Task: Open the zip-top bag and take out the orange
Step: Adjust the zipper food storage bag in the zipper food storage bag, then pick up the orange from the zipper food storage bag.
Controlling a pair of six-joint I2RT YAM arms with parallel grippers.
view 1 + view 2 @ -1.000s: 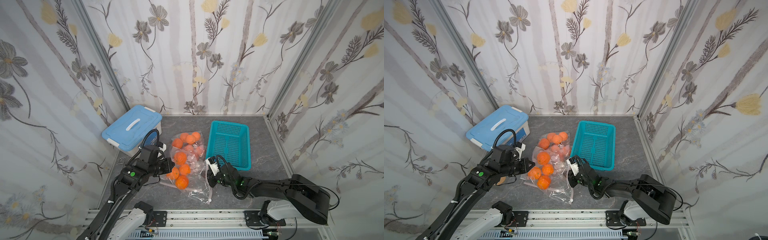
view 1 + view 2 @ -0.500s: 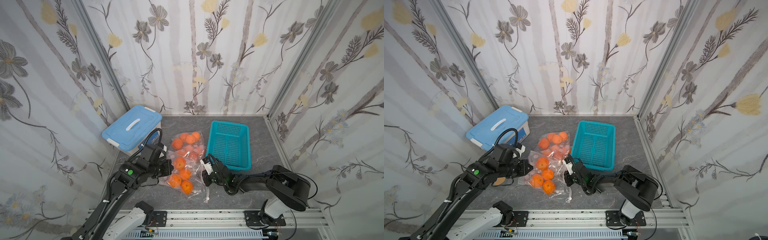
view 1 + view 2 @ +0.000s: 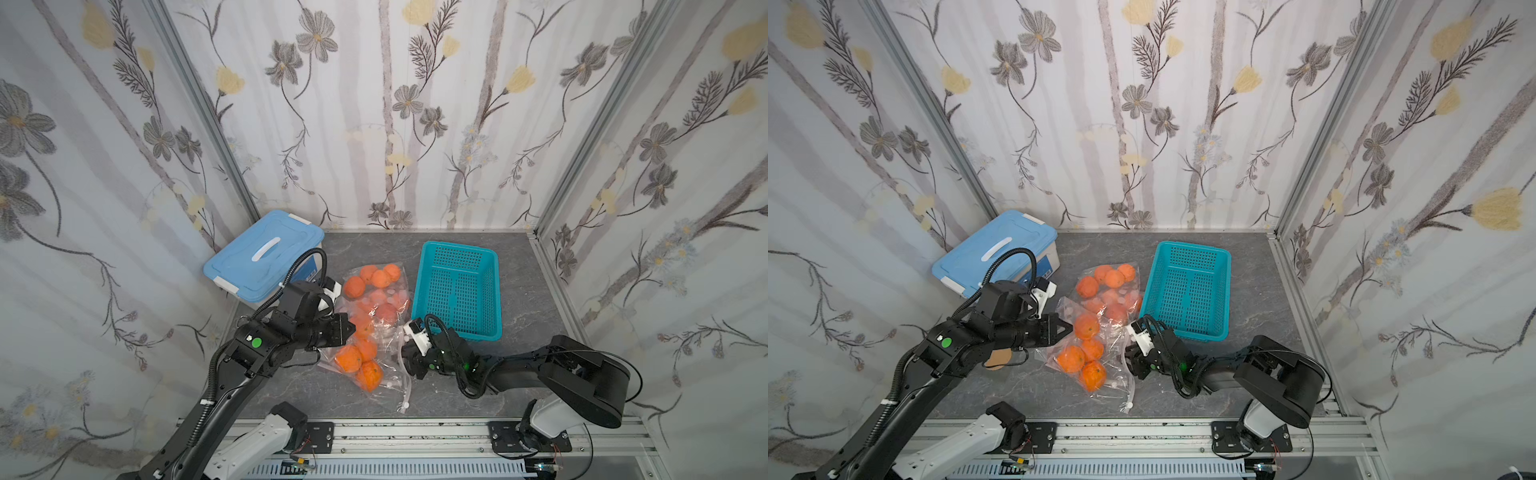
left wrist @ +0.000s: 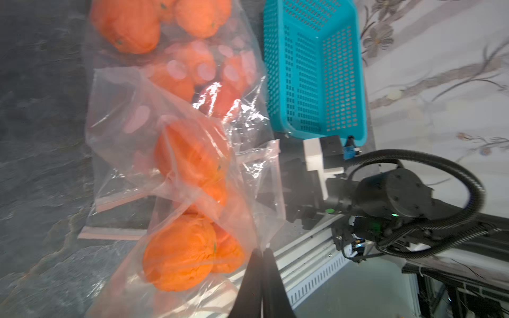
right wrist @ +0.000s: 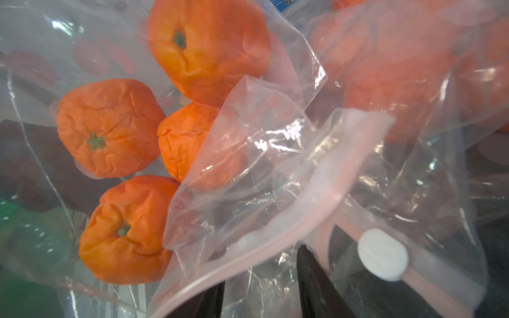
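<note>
left gripper (image 4: 259, 254) – clenched on zip-top bag (image 4: 124, 110) | right gripper (image 5: 260, 271) – released, zip edge (image 5: 275, 235) between fingers (image 5: 316, 289)

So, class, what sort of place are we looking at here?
Probably a robot test booth: floral-papered panel walls close in a grey tabletop, and a left arm and right arm are mounted on a metal rail.
</note>
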